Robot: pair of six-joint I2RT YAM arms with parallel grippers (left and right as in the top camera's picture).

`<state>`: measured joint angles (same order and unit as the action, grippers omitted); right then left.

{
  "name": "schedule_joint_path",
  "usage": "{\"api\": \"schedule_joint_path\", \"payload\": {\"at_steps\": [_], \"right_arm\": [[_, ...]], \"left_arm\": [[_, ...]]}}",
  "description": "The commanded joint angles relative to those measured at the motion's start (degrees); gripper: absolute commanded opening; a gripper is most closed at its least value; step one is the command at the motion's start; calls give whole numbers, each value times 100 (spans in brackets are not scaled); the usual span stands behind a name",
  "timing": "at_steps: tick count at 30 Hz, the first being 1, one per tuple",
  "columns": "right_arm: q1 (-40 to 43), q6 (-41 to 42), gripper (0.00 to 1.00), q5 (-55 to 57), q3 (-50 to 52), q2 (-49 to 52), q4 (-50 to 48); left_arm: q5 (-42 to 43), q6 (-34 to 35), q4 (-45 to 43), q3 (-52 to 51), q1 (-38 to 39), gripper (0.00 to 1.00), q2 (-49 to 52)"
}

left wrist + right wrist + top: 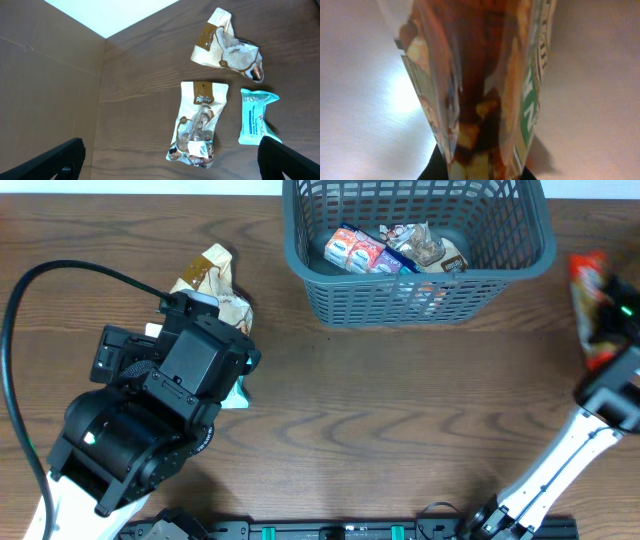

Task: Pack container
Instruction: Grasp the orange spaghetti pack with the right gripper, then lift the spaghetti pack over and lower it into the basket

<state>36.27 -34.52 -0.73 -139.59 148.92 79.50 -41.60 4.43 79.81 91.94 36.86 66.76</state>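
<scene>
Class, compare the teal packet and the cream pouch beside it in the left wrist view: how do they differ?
The teal packet is blue-green with dark print; the cream pouch carries a brown top band. The teal packet is shorter and narrower than the cream pouch. The cream pouch shows brown pieces through a clear front; the teal packet is opaque. Both lie flat on the table, apart.
</scene>
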Motion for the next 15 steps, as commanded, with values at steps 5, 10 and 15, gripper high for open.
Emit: {"api": "schedule_joint_path", "payload": {"at_steps": [5,10,15], "right_arm": [[-1147,680,1,-1187,-1364,-1010,-59],[-1268,793,1,-949,-2090,-2055,-33],[-1075,909,1,-352,-2170,-3217,-15]], "left_arm": [[-107,-9,28,20,-20,98,11],[-109,-9,28,20,-20,99,11],[-107,-9,28,20,-20,99,11]]}}
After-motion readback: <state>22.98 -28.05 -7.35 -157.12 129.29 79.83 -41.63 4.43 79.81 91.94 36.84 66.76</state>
